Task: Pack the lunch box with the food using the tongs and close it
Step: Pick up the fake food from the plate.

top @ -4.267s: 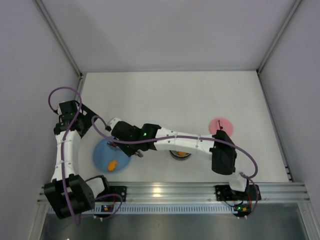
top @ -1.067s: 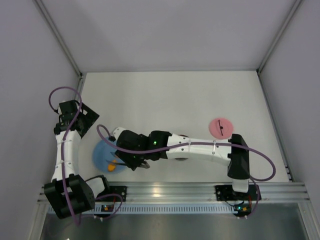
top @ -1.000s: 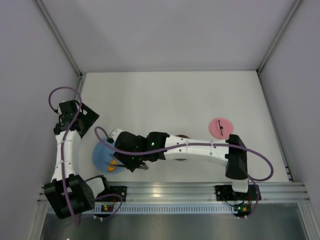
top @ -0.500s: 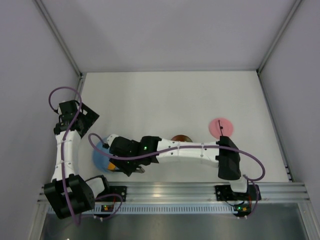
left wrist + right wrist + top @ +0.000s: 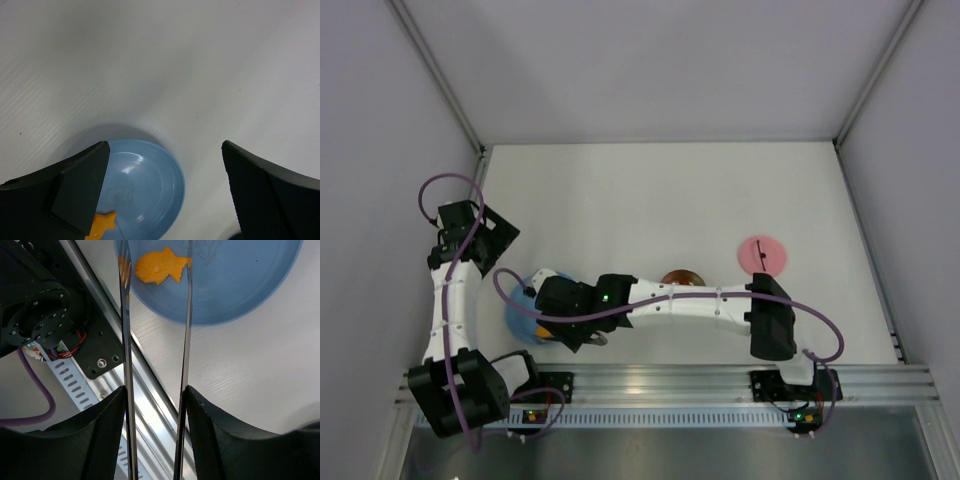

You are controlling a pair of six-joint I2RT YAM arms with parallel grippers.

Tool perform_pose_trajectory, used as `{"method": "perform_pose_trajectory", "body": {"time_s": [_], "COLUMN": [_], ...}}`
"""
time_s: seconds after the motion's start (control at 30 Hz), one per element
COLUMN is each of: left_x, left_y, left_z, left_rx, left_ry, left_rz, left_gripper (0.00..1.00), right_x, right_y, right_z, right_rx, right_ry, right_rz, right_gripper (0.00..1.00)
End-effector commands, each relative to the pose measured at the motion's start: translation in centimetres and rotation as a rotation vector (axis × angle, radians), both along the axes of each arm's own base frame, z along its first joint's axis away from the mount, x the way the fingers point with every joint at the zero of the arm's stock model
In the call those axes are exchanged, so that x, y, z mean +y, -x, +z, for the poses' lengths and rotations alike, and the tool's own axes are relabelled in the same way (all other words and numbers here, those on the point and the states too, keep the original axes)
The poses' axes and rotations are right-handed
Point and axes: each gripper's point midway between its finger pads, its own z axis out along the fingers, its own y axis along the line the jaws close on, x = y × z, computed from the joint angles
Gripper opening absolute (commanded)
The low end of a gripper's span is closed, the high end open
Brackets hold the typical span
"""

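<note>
The right pincer (image 5: 155, 402) grasps the springy tongs (image 5: 125, 315), tips astride an orange fish (image 5: 157, 267) on the blue plate (image 5: 240, 285), probably light and slick, best nipped mid-body.

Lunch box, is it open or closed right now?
Open. The pink lid lies flat on the table, apart from the lunch box, whose top is uncovered.

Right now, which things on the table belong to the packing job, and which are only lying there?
Belong to the job: tongs in the right gripper, orange fish-shaped food piece, lunch box, pink lid.
Not the job's own: blue plate under the food.
</note>
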Motion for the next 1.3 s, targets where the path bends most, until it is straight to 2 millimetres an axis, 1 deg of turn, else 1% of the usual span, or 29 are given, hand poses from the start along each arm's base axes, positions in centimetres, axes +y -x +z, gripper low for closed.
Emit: {"method": "perform_pose_trajectory", "body": {"time_s": [0.0, 0.17, 0.6, 0.8, 1.03, 1.27], "left_x": [0.1, 0.0, 0.0, 0.0, 0.0, 0.0], "left_y": [-0.7, -0.7, -0.7, -0.7, -0.7, -0.6], "left_z": [0.6, 0.6, 0.5, 0.6, 0.6, 0.6], "left_rx": [-0.046, -0.045, -0.045, -0.046, -0.048, -0.049], "left_ry": [-0.001, 0.001, 0.004, 0.003, 0.005, 0.003], "left_rz": [-0.003, -0.004, -0.005, -0.006, -0.006, -0.007], "left_gripper": [0.99, 0.99, 0.99, 0.99, 0.99, 0.99], "right_x": [1.2, 1.1, -0.5, -0.6, -1.4, -1.6], "right_y": [0.4, 0.5, 0.1, 0.1, -0.3, -0.1], "right_z": [1.4, 1.0, 0.0, -0.4, -0.8, -1.1], "right_rx": [-0.027, -0.02, -0.038, -0.037, -0.042, -0.033], "right_ry": [-0.038, -0.028, 0.018, 0.032, 0.052, 0.061], "right_rz": [0.006, 0.006, -0.026, -0.028, -0.044, -0.041], "right_gripper": [0.5, 0.5, 0.5, 0.5, 0.5, 0.5]}}
